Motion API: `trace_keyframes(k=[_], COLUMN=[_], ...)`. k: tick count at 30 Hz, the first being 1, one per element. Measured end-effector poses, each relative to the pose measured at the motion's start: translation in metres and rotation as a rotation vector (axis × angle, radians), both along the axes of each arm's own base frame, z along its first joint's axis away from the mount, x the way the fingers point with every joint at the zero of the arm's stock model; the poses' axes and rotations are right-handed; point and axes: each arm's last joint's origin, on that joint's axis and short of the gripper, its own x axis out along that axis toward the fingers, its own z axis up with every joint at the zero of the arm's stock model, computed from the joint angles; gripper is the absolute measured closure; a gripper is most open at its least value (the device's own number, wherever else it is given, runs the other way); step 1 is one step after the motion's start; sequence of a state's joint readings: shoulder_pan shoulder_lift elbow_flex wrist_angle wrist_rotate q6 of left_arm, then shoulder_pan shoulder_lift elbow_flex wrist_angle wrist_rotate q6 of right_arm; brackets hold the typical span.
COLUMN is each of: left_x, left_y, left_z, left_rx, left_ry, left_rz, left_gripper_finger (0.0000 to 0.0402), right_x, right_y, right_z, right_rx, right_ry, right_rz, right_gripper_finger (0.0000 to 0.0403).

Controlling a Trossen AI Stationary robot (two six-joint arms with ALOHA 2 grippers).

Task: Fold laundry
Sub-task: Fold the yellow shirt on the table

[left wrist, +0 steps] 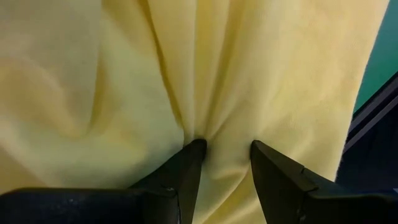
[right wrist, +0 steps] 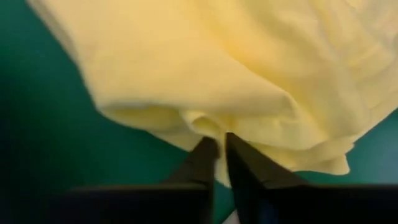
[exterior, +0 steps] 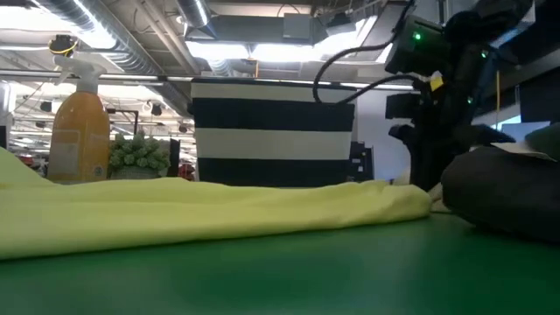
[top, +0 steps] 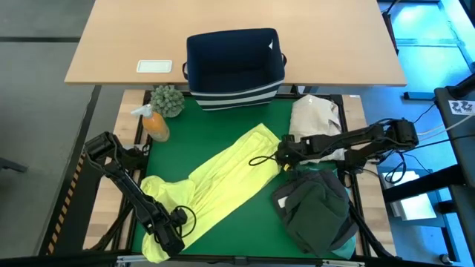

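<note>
Yellow-green shirt: nearest in the wrist views; lies stretched as a long rumpled band across the green bench, from its near left corner up toward the navy bin, stopping short of the bin.
Green bench: carries everything; the bin stands at its far edge.
Navy bin: striped base, upright, far side of the shirt.
Dark garment pile: charcoal and dark olive cloth heaped just right of the shirt's upper end, a trace of turquoise at its rim.
Cream bundle: beyond the dark pile, right of the bin.
Right end effector: at the shirt's end nearest the bin; fingers drawn almost together, pinching a small fold of the yellow hem.
Left end effector: at the shirt's opposite end, farthest from the bin; fingers partly apart, clamped on a bunched ridge of yellow cloth.
Orange spray bottle: left of the bin, clear of the shirt.
Small green plant: touching the bottle, beside the bin.
</note>
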State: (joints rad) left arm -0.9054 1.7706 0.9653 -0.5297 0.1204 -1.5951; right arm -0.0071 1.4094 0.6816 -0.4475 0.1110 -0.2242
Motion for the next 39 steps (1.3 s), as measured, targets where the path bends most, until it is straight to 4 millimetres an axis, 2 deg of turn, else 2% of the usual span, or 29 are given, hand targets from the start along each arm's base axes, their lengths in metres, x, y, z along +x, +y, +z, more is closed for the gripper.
trace_keyframes(k=[2,12,16,26,31,35,39], left_x=[0.0,0.0,0.0,0.0,0.0,0.0,0.0], left_y=[0.0,0.0,0.0,0.0,0.0,0.0,0.0], left_z=[0.0,0.0,0.0,0.0,0.0,0.0,0.0], left_rx=[0.0,0.0,0.002,-0.001,-0.001,-0.001,0.002], left_ry=[0.0,0.0,-0.004,0.005,0.004,0.004,0.002], left_rz=[0.0,0.0,0.001,0.015,0.017,0.017,0.018], left_gripper_finger=[0.0265,0.0265,0.0265,0.0265,0.0265,0.0265,0.0265], right_x=[0.001,-0.005,-0.007,-0.026,-0.032,-0.035,-0.033], right_y=[0.001,0.002,0.0,-0.027,-0.024,-0.019,-0.016], right_z=[0.005,0.012,0.013,0.026,0.031,0.03,0.03], right_rx=[0.011,0.031,-0.017,-0.035,0.067,0.25,0.369], right_ry=[0.023,0.15,0.164,0.212,0.207,0.218,0.201], right_rz=[0.025,0.093,0.093,-0.039,0.008,0.05,0.018], right_gripper_finger=[0.0395,0.04,0.0401,0.0402,0.0402,0.0402,0.0392])
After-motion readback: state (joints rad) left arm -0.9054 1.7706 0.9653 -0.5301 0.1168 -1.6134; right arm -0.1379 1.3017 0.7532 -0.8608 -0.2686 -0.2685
